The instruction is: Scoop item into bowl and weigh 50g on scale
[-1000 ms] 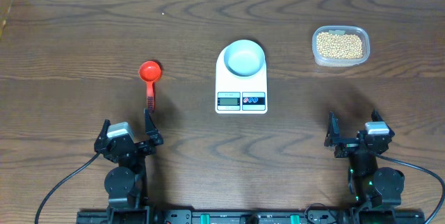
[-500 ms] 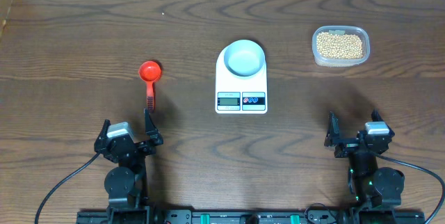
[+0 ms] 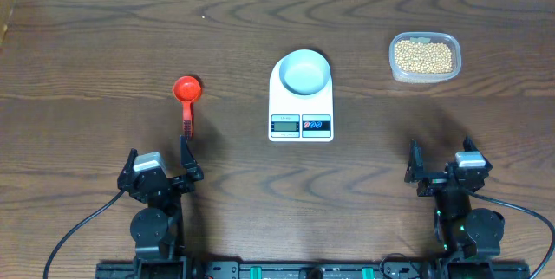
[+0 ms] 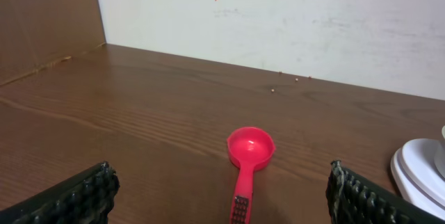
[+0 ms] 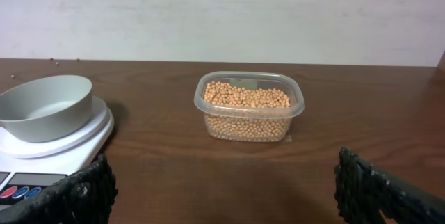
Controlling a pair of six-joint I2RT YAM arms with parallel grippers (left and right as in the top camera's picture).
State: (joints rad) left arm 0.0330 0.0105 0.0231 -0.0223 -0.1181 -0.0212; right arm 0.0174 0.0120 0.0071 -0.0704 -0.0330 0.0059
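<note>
The bowl (image 3: pixel 305 72) sat empty on the far end of the scale (image 3: pixel 300 106), whose long axis ran near to far, with the display end toward the arms. Right of the scale and well apart, a clear tub (image 3: pixel 394 64) held the beans (image 3: pixel 423 55). Left of the scale lay a red scoop (image 3: pixel 186 97), handle toward the arms. The left gripper (image 3: pixel 159 159) and right gripper (image 3: pixel 440 159) stood wide open on the near side of the scale, holding nothing.

Left black two-finger gripper (image 3: pixel 158 153): we hold it wide open, raised at the table's (image 3: pixel 87 45) near-left edge.
Right black two-finger gripper (image 3: pixel 440 153): ours equally wide, near-right edge.
</note>
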